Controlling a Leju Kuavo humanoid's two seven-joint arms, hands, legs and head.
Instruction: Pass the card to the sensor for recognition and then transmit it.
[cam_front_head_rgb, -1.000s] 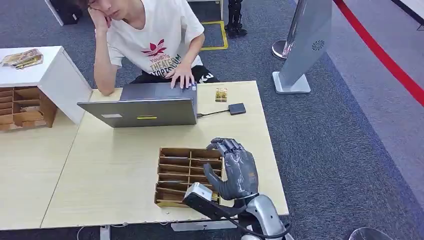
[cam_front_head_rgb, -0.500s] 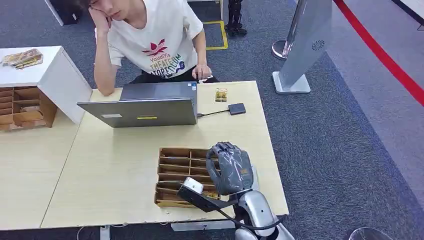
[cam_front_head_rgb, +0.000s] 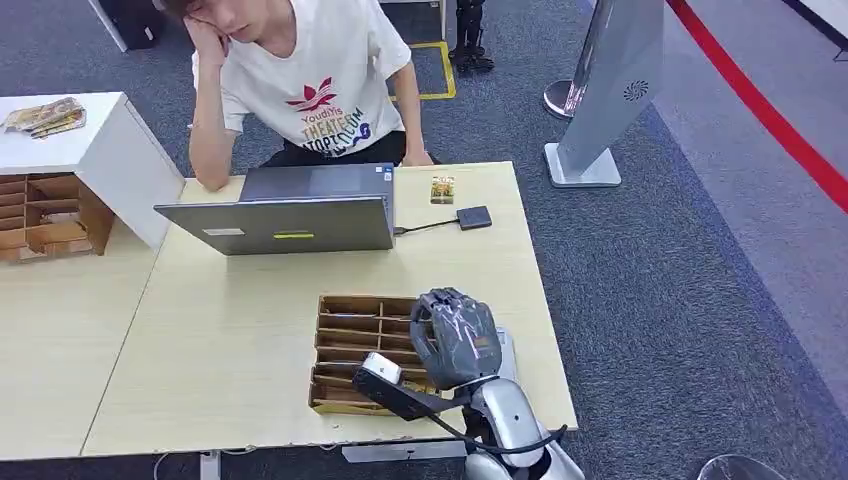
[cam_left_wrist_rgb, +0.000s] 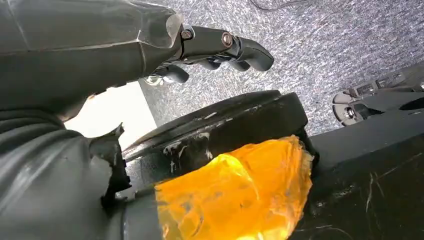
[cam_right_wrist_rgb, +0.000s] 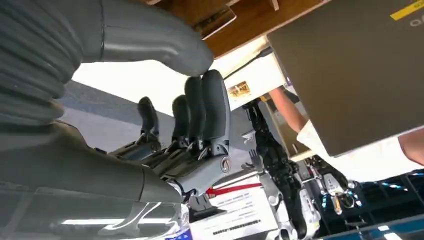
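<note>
Card first: a thin, flat, dark-faced card (cam_right_wrist_rgb: 216, 21) lies in a slot of the brown wooden compartment tray (cam_front_head_rgb: 345, 340) at the lower middle of the head view, though there the slot under the hand is hidden, so which compartment holds it cannot be told. The right robot hand (cam_front_head_rgb: 455, 335) hovers over the tray's right end with its back up and fingers pointing forward, roughly level. In the right wrist view its thumb tip meets the forefinger tip with nothing between them, so it is empty and nearly closed. The left robot hand (cam_left_wrist_rgb: 215, 47) hangs beside the robot's body over the grey carpet, fingers loosely stretched, holding nothing.

The step in hand looks like the pick, not yet made. Next the hand should sink into the slot, pinch the card's edge (a thin thing, easily slipped), then carry it up the frame to the small black square sensor (cam_front_head_rgb: 474, 217) on the pale wooden worktop (cam_front_head_rgb: 230, 330), right of the grey laptop (cam_front_head_rgb: 290, 222) at which a person (cam_front_head_rgb: 310, 80) sits.
</note>
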